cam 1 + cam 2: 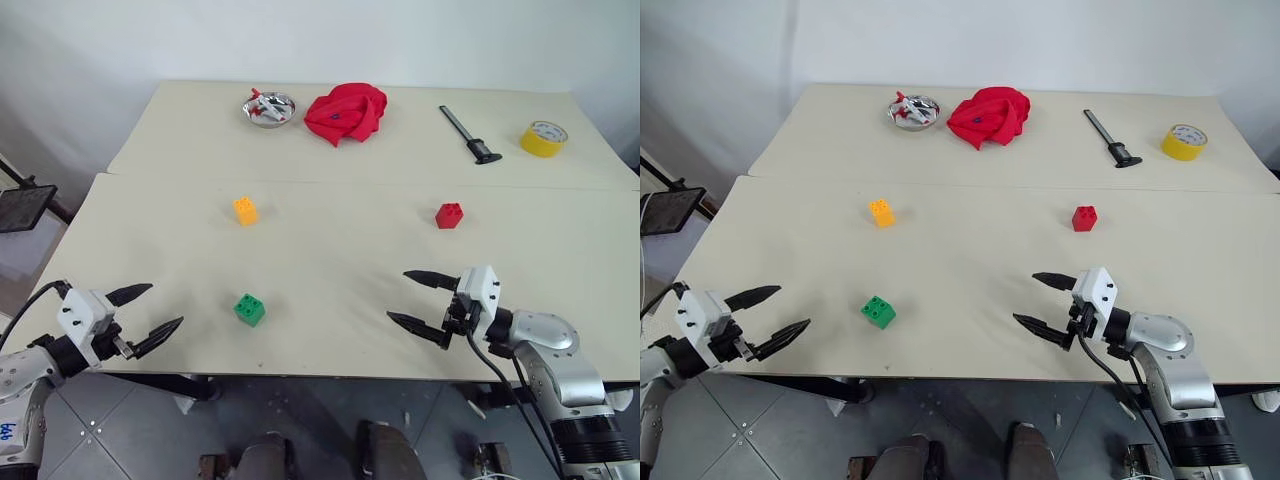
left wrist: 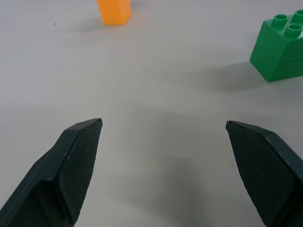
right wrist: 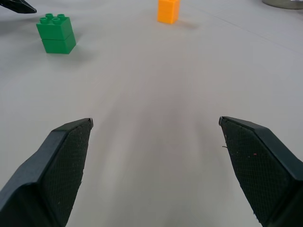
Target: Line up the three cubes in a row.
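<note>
the three cubes sit apart on the near counter (image 1: 330, 260), not in a row. the orange cube (image 1: 245, 210) is toward the back left, the red cube (image 1: 449, 215) toward the back right, about level with the orange one, and the green cube (image 1: 249, 309) lies nearer the front edge, left of centre.

the left gripper (image 1: 150, 315) hangs at the front left edge of the counter, fingers spread wide and holding nothing, pointing toward the green cube, which is near it but apart. the right gripper (image 1: 418, 300) is over the front right part of the counter, fingers also wide apart and empty, pointing left, with the red cube behind it.

on the far counter are a metal bowl (image 1: 269, 109), a red cloth (image 1: 346, 112), a black caliper (image 1: 470, 135) and a yellow tape roll (image 1: 544, 138).
</note>
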Tool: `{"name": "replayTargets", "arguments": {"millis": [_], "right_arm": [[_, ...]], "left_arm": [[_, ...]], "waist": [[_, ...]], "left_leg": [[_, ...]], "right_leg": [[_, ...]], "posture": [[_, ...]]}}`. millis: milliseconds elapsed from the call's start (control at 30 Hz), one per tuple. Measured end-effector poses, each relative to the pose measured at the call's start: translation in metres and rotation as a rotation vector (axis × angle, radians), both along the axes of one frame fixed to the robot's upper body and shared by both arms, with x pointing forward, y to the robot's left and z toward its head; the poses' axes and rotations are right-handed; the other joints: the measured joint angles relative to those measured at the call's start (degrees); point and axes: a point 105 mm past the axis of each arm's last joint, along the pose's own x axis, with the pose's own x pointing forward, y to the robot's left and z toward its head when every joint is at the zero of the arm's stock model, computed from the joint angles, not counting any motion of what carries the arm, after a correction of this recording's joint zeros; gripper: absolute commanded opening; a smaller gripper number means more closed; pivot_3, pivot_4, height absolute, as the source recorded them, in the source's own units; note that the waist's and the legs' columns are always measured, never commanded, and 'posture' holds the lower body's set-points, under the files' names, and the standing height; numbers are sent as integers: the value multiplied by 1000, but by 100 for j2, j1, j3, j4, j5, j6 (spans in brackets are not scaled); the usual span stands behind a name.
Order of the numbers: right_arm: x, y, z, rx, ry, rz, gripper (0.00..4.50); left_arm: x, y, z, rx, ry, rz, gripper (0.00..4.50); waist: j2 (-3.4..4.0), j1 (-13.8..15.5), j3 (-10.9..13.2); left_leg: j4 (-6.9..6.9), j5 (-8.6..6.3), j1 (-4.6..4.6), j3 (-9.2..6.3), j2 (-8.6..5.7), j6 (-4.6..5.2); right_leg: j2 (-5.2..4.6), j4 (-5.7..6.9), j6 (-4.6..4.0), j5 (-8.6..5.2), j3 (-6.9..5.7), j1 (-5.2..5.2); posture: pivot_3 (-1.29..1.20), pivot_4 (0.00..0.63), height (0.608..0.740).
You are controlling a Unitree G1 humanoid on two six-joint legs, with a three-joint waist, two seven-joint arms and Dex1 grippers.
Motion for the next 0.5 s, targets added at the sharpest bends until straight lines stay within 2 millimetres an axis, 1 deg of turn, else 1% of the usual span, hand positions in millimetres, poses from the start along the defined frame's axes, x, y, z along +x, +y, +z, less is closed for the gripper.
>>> {"name": "replayTargets", "arguments": {"millis": [100, 167, 233, 300, 367, 400, 433, 500], "right_arm": [[1, 0, 1, -1, -7, -11, 4500], [4, -4, 6, 18, -31, -67, 4500], [8, -19, 14, 59, -74, -191, 4500], [9, -44, 19, 85, -105, -343, 4500], [7, -69, 21, 106, -128, -488, 4500], [4, -86, 20, 131, -142, -601, 4500], [0, -103, 16, 141, -148, -710, 4500], [-5, -123, 6, 136, -139, -852, 4500]], "left_arm": [[0, 2, 0, 11, -5, 14, 4466], [5, 4, 6, 3, -30, 42, 4466], [11, 1, 20, -42, -67, 40, 4466], [14, -18, 40, -97, -119, -29, 4466], [15, -43, 55, -141, -142, -133, 4466], [15, -62, 60, -153, -136, -222, 4466], [14, -82, 62, -151, -123, -321, 4466], [11, -111, 60, -119, -83, -477, 4466]], "waist": [[0, 0, 0], [0, 12, 0], [0, 41, 0], [-1, 84, 0], [-1, 107, -1], [0, 132, -2], [0, 150, -2], [2, 136, -3]], "left_leg": [[0, 0, 0, -1, 0, 0], [0, 0, -1, -2, 0, 0], [3, 0, -7, -4, 2, 0], [3, -1, -9, -7, 2, 7], [3, -5, -5, -8, -5, 14], [3, -4, -4, -4, -14, 16], [4, -4, -4, 2, -23, 16], [4, -4, 0, 12, -31, 17]], "right_leg": [[0, 0, 0, 0, 0, 0], [-1, 2, 0, 0, -2, 0], [-14, 6, 2, 1, -10, 1], [-33, 11, 6, 3, -19, 1], [-44, 9, 11, 6, -22, 1], [-46, 8, 16, 8, -26, 3], [-46, 8, 16, 9, -28, 5], [-41, 2, 16, 8, -28, 4]], "posture": [[0, 150, 740], [0, 150, 740], [0, 150, 740], [0, 150, 740], [0, 150, 740], [0, 150, 740], [0, 150, 740], [0, 150, 740]]}}
